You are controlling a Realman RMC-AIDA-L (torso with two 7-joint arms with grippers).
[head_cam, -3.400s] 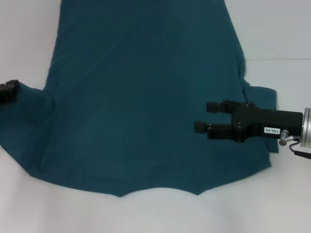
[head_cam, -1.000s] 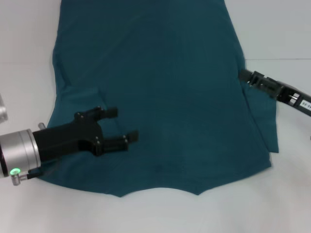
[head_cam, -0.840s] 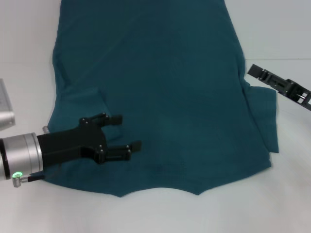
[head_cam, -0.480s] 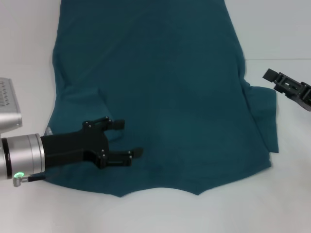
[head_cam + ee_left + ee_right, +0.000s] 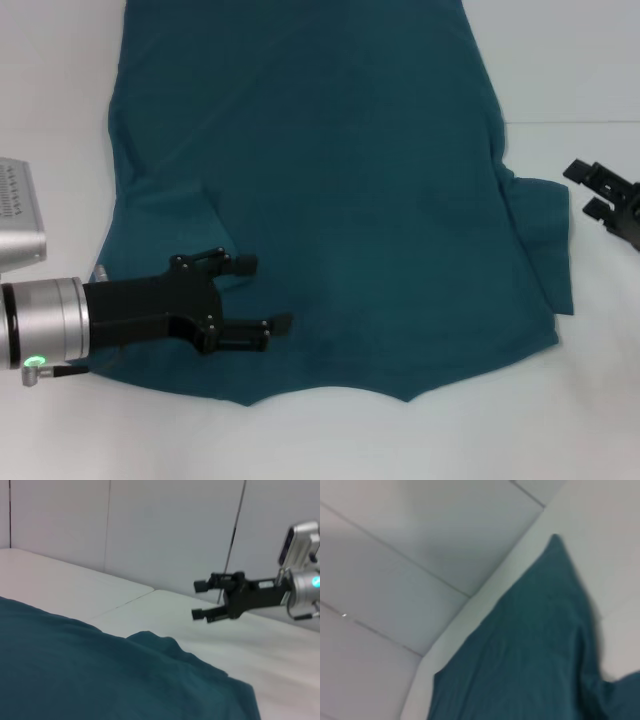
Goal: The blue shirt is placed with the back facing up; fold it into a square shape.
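Note:
The blue shirt [image 5: 330,190] lies flat on the white table [image 5: 300,440], plain side up, collar edge toward me. Its left sleeve is folded inward onto the body [image 5: 190,215]; its right sleeve [image 5: 545,230] still sticks out to the right. My left gripper [image 5: 262,294] is open and empty, hovering over the shirt's near left part, fingers pointing right. My right gripper [image 5: 592,190] is open and empty at the right edge, off the shirt beside the right sleeve. The left wrist view shows the shirt [image 5: 100,675] and the right gripper [image 5: 199,600] farther off. The right wrist view shows the shirt [image 5: 530,655].
A grey device [image 5: 18,215] sits at the left edge of the head view, beside the shirt. White table surface surrounds the shirt, with a seam line [image 5: 570,122] at the right. White wall panels [image 5: 165,530] stand behind the table.
My left arm came in over the near left part of the shirt, with the left sleeve now folded in. My right gripper withdrew from the shirt to the right edge.

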